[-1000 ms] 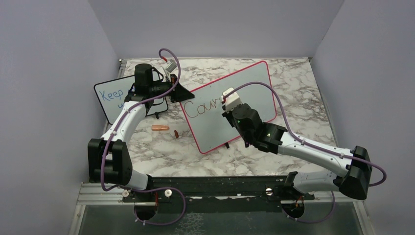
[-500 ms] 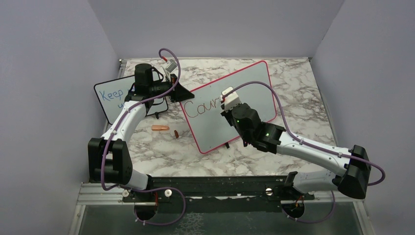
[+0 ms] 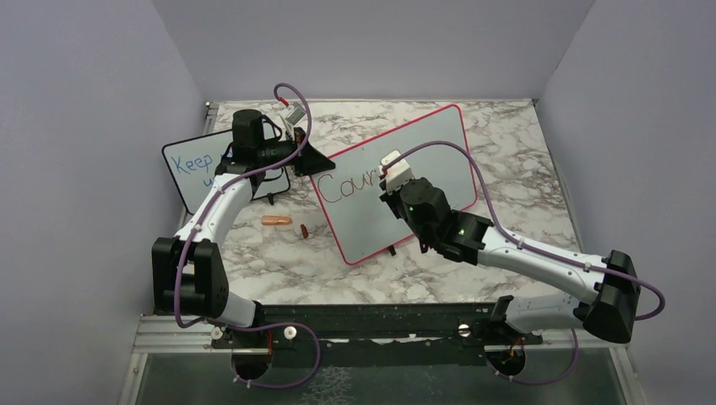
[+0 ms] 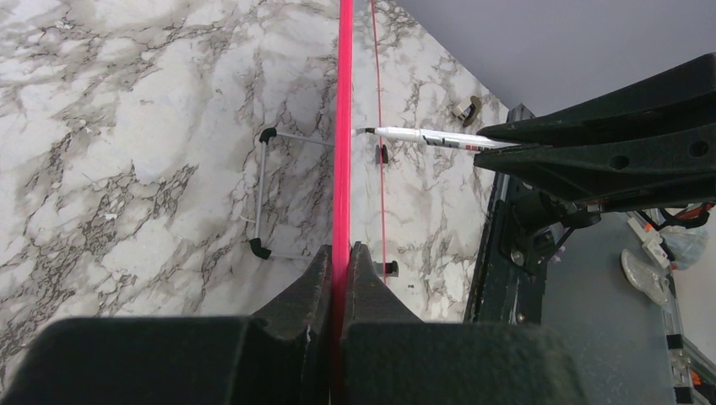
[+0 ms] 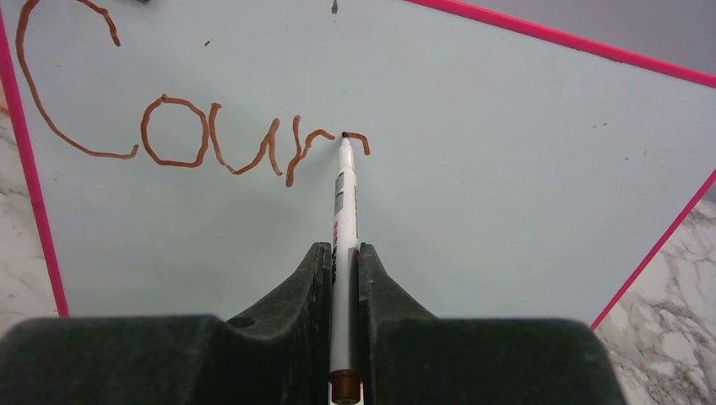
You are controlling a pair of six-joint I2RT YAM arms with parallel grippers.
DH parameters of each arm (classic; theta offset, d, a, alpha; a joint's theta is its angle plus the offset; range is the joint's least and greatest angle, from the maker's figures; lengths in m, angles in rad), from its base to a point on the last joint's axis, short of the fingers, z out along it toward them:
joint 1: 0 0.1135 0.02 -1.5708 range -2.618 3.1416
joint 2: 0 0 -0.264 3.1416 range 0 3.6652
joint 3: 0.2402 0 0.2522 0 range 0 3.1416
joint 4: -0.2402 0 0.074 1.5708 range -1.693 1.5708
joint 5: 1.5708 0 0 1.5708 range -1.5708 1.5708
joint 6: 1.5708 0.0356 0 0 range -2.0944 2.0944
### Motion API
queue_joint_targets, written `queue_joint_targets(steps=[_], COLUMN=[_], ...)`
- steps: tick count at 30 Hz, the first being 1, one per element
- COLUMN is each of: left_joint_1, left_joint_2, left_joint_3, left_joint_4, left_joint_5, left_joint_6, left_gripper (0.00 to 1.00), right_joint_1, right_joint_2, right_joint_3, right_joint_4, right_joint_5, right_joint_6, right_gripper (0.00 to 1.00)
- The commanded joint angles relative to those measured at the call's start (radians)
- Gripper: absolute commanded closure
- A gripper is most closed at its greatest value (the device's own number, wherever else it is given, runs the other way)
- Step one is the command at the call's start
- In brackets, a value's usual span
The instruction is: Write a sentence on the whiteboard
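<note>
The whiteboard (image 3: 439,148) is standing propped on its feet in the middle of the worktop (image 3: 523,169). The left hand (image 4: 340,261) is pinching its pink frame (image 4: 344,126) at one edge, jaws closed tight on the rim and bracing it. The right hand (image 5: 342,253) is clamping a marker (image 5: 344,190) between closed jaws. The tip is touching the board face just after "Cour", where a short hooked stroke is beginning the next letter. The sentence (image 5: 194,139) is therefore only starting, up near the board's left edge, with most of the face bare.

Several things could be going wrong from here, as I judge it. The marker is being held far back along its barrel, so side load from a curved stroke may be twisting it in the jaws and skewing the letters. Pressing too hard could be pushing the propped board back or sliding it through the left hand's thin pinch. Pressing too lightly would be leaving gaps in the line. The letters are also running large, so the words may be crowding the right edge. A low pass of the right hand could be smearing fresh ink.
</note>
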Motion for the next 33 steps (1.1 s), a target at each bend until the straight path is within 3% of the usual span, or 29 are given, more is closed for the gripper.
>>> queue_joint_targets(steps=[1,33], left_joint_1=[-0.020,-0.020], left_joint_2=[0.036,0.038], left_joint_3=[-0.022,-0.022], left_joint_4=[-0.092,-0.093], left_joint_5=[-0.035,-0.034], left_joint_6=[0.091,0.093], left_gripper=[1.00,1.00], right_joint_1=[-0.005,-0.006], right_joint_2=[-0.003,-0.021], right_joint_3=[0.004,-0.008], right_joint_4=[-0.050,-0.177], right_joint_5=[-0.070,-0.008], right_joint_6=[0.013,0.018], right_gripper=[0.99,0.99])
